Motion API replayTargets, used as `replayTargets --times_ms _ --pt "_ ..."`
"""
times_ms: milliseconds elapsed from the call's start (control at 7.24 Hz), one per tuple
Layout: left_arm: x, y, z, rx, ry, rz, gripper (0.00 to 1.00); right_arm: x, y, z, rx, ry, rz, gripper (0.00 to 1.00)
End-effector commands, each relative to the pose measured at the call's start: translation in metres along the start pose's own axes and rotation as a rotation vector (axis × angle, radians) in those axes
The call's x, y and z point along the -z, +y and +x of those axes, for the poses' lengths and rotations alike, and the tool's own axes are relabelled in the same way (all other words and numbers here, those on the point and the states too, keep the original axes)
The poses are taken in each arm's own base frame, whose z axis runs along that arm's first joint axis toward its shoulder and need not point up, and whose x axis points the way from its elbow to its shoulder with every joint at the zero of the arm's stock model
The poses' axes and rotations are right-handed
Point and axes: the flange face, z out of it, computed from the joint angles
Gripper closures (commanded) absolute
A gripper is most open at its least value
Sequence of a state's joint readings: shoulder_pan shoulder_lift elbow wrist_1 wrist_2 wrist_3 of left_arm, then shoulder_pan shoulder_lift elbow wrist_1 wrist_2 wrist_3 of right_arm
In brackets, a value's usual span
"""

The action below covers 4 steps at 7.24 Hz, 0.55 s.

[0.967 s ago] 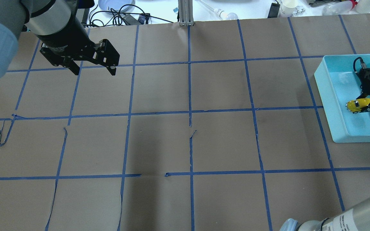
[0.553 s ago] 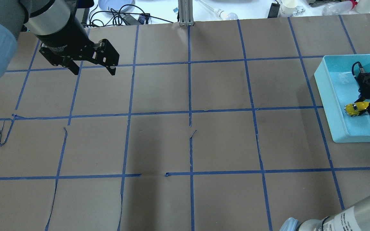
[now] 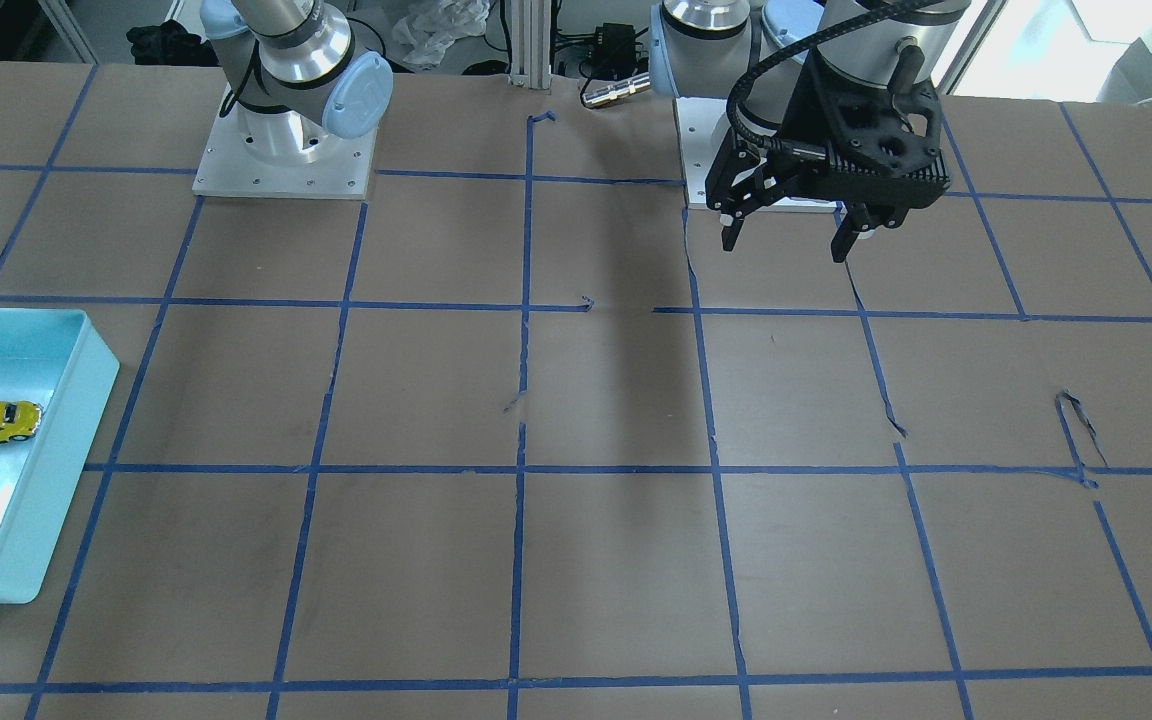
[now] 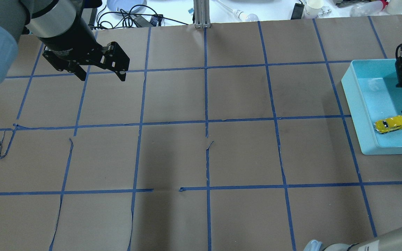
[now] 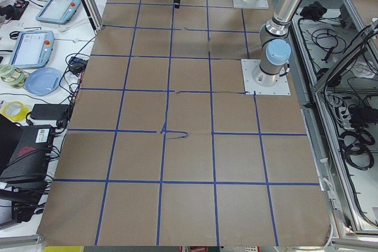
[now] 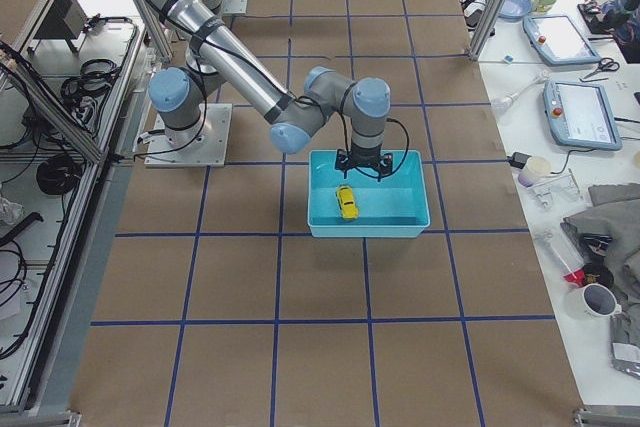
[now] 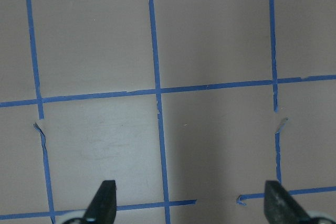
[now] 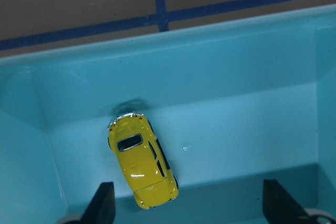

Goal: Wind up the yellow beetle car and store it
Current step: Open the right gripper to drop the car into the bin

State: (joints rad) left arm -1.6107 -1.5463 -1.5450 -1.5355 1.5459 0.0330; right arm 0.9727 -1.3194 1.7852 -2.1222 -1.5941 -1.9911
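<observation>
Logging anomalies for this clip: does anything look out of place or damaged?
The tiny glossy yellow beetle car sits upright inside the light-blue plastic bin. Only the blue tape grid lines look odd: peeled and curled in places.

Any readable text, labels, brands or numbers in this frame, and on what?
None reads clearly.
Faint print on the left gripper: too blurred to read.
Mark on the right arm: cut off, unreadable.
Screens of the tablets: too small.
Yellow car, blue bin: no markings seen.
</observation>
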Motion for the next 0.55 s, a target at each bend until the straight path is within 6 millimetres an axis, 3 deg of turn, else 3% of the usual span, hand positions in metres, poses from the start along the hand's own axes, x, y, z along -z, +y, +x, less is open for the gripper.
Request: replayTargets --times_ms 0,276,414 --pt "0.001 0.000 -0.001 -0.002 -0.002 0.002 0.00 0.080 -0.066 -0.014 -0.148 -0.007 0.016 0.00" --pt "-0.001 0.000 -0.001 -0.005 -0.006 -0.001 0.00 0.146 -0.146 -0.037 -0.351 -0.011 0.021 0.00" --pt "0.001 0.000 -0.002 -0.007 -0.008 0.002 0.00 0.167 -0.185 -0.048 -0.487 -0.009 0.030 0.00"
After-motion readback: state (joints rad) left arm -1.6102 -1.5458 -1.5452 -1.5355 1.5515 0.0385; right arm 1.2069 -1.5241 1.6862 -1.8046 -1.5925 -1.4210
